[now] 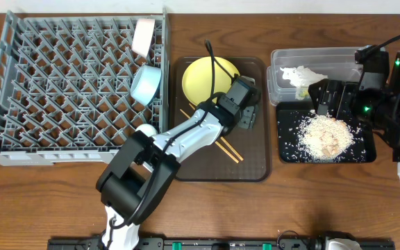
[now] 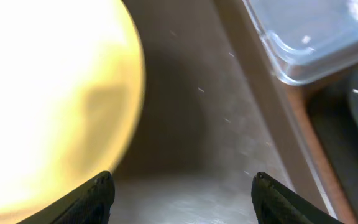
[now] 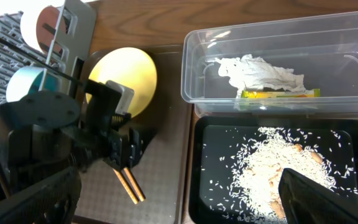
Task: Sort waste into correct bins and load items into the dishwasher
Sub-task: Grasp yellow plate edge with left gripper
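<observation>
My left gripper (image 1: 246,117) hangs open low over the brown serving tray (image 2: 216,124). Its left fingertip (image 2: 98,198) is at the rim of the yellow plate (image 2: 48,93), and nothing is between the jaws. The chopsticks (image 1: 229,150) lie on that tray, partly under the arm. My right gripper (image 3: 179,205) stands open above the black tray (image 3: 222,155), which holds the rice crumbs (image 3: 278,168). The clear tub (image 3: 278,56) holds the white napkin (image 3: 260,71) and the green-yellow wrapper (image 3: 278,94). A light blue bowl (image 1: 146,83) and a small white cup (image 1: 143,36) stand in the grey dish rack (image 1: 75,83).
The serving tray (image 1: 255,163) sits between the rack and the two bins. The left arm (image 1: 186,135) stretches diagonally across it from the front edge. The clear tub (image 1: 318,59) is behind the black tray (image 1: 290,149) at the right.
</observation>
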Robot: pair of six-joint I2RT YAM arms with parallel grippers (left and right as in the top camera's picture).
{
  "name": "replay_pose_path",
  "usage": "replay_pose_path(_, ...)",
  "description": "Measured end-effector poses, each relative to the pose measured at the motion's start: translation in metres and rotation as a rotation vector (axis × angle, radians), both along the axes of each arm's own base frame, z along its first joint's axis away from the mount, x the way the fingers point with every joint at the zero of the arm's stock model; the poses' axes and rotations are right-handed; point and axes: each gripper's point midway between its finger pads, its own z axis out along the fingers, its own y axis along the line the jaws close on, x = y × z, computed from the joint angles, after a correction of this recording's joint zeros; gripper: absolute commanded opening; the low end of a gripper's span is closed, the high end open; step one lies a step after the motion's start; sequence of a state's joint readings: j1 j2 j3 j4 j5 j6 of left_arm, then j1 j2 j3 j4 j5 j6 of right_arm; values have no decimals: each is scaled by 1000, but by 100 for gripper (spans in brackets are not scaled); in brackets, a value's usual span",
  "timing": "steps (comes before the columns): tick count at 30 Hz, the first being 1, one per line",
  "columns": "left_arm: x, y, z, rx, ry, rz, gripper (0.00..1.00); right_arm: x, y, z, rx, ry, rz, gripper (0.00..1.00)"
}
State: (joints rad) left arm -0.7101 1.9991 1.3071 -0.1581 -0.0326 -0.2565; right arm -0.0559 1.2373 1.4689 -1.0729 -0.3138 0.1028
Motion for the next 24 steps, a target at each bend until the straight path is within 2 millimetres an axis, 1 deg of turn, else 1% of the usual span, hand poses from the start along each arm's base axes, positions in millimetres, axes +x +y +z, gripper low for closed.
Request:
replay_pose_path(4, 7, 8, 2, 46, -38, 2, 72, 0, 0, 0, 0, 0, 0, 99)
replay_pose_path(10, 9, 11, -2, 72, -47, 0, 72, 0, 0, 0, 0, 0, 0, 99)
replay_pose_path(19, 0, 2, -7, 36, -2, -54, 72, 0, 0, 0, 0, 0, 0, 99)
replay_pose_path(24, 1, -1, -19, 27, 16, -63, 72, 0, 0, 0, 0, 0, 0, 99)
